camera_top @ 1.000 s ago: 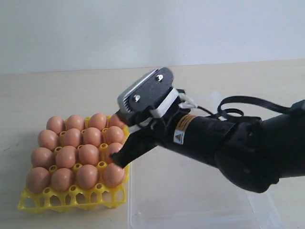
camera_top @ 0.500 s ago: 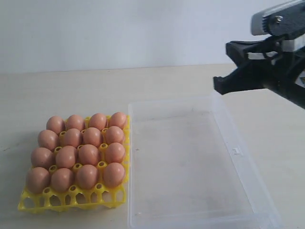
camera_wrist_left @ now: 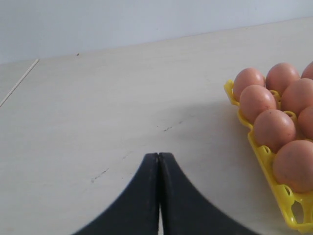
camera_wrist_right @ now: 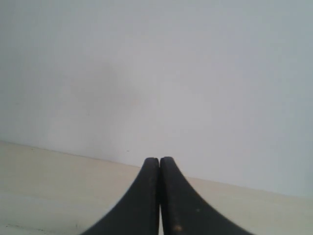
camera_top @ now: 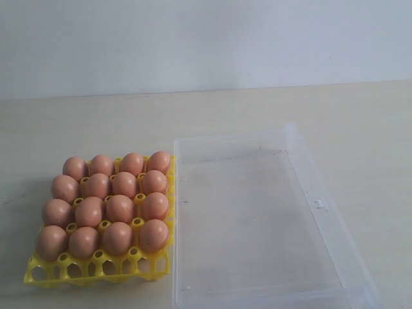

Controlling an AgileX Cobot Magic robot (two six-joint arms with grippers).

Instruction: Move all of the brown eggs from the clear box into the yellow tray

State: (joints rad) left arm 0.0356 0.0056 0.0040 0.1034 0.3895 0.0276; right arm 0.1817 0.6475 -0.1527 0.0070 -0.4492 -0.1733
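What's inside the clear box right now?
Nothing: only table shows through the clear box floor. The box's near right corner is cut off by the frame.

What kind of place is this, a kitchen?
Probably a robot test table, not a kitchen: a pale tabletop against a plain white wall, holding just a yellow tray of brown eggs and a clear box, with the black left tool in view.

Sixteen brown eggs (camera_top: pixel 120 207) fill the yellow tray (camera_top: pixel 38 275), pointy ends up; the clear box (camera_top: pixel 257 225) sits empty against its right edge.
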